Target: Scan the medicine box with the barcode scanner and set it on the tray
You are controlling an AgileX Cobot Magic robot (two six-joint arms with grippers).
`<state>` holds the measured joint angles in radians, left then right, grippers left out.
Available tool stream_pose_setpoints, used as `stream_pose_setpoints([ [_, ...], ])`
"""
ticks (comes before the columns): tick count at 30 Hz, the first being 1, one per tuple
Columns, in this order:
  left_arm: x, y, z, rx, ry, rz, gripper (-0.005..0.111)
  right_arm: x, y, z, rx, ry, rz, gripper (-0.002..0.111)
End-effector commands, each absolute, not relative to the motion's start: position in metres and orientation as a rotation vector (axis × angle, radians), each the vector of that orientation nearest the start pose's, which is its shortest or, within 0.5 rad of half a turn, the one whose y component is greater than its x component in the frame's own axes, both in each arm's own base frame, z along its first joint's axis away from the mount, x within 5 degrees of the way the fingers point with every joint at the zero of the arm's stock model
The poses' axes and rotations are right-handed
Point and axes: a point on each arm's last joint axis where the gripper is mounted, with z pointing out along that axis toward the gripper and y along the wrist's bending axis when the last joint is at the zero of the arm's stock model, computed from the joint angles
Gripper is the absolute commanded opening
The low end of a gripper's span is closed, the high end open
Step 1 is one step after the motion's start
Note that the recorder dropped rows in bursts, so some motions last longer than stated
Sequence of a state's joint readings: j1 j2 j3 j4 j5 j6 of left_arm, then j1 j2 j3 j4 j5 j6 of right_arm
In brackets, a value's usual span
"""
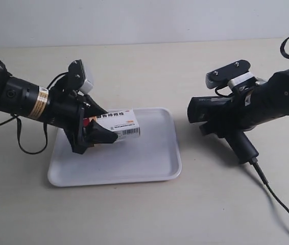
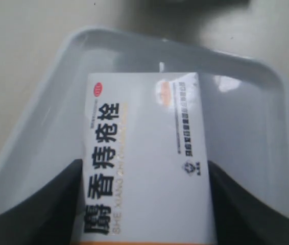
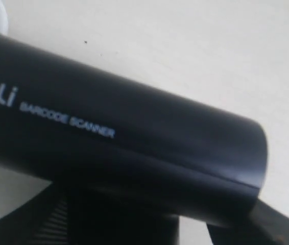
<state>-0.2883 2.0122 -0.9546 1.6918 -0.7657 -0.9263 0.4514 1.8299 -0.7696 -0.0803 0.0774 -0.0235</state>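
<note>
exterior view: the white tray [image 1: 134, 171] lies flat on the beige table [image 1: 144, 214]; the medicine box [image 1: 119, 125] is held over the tray's far left part, its barcode face turned toward the camera. whether the box's lower edge touches the tray floor cannot be judged from this angle. the left gripper [image 1: 94, 124], on the arm at this view's left, reaches in low from the side, slanting down, with its black fingers clamped on the box's red-banded end. to the right of the tray and apart from it, the right gripper [image 1: 221, 115] grasps the barcode scanner [image 1: 221, 120], whose boxy head points toward the tray and whose handle slants down to the table, with the black cable [image 1: 280, 204] trailing toward the near right corner.

left wrist view: the medicine box [image 2: 144, 163] fills the centre, printed face up, a dark finger [image 2: 42, 204] pressed against each long side; the tray [image 2: 251, 132] rim curves round beyond it.

right wrist view: the scanner [image 3: 119, 143] body, lettered "barcode scanner", spans the frame over bare table [image 3: 195, 46]; dark finger parts [image 3: 63, 217] sit against its underside, closed on it.
</note>
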Motion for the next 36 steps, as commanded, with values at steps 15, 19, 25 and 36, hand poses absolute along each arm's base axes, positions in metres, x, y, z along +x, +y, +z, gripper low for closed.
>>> stream_pose_setpoints([
  [15,0.316,-0.157,0.081,1.465,1.963,-0.726,0.092,0.287,0.139,0.097,-0.652,2.549,0.137,0.062],
  [19,0.315,-0.158,0.084,1.449,1.966,-0.755,0.105,0.287,0.139,0.102,-0.605,2.548,0.153,0.084],
  [25,0.314,-0.156,0.126,1.453,1.901,-0.706,0.105,0.278,0.135,0.153,-0.559,2.488,0.177,0.088],
  [36,0.267,-0.154,0.240,1.323,1.710,-0.887,0.071,0.207,0.102,0.301,-0.429,2.142,0.305,0.050],
])
